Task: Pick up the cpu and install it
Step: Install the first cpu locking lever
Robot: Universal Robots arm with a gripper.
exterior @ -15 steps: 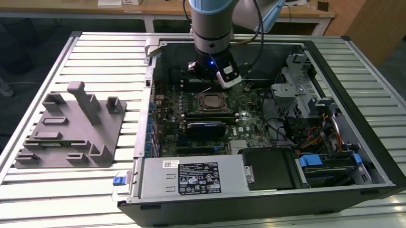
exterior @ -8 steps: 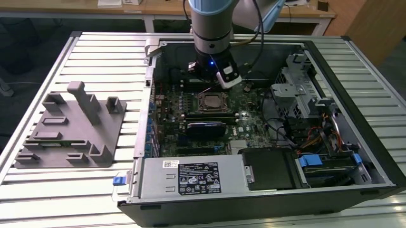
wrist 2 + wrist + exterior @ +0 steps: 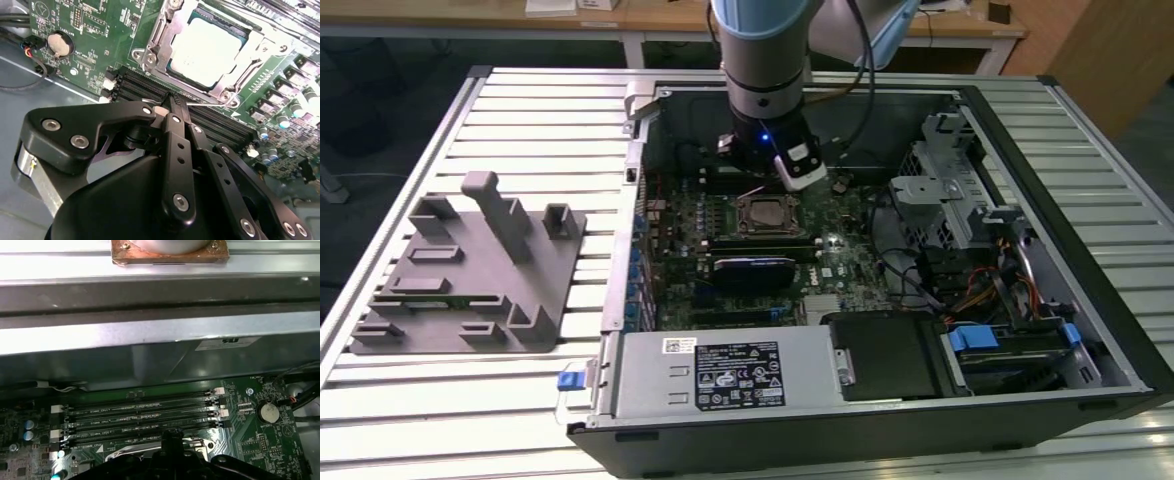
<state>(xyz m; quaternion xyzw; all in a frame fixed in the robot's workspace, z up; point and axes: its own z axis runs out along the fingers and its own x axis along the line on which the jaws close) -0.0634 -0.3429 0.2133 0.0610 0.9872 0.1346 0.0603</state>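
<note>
The cpu point(image 3: 207, 50), a flat square chip with a pale silvery top, lies inside the metal socket frame point(image 3: 165, 30) on the green motherboard. In the exterior view the socket point(image 3: 767, 213) sits mid-board inside the open computer case, just in front of the arm's wrist. My gripper point(image 3: 171, 102) hangs over the black memory slots point(image 3: 145, 90) beside the socket. Its black fingers point(image 3: 176, 145) are pressed together, and I see nothing between them. A thin wire lever point(image 3: 202, 104) of the socket runs right by the tips. In the first wrist view the gripper point(image 3: 171, 436) points at the socket's edge.
Several memory slots point(image 3: 140, 417) and a coin battery point(image 3: 268, 412) lie near the tips, with the case wall point(image 3: 160, 360) beyond. A grey fixture point(image 3: 467, 270) stands on the slatted table at the exterior view's left. The power supply point(image 3: 720, 375) and drive bays point(image 3: 961, 220) crowd the case.
</note>
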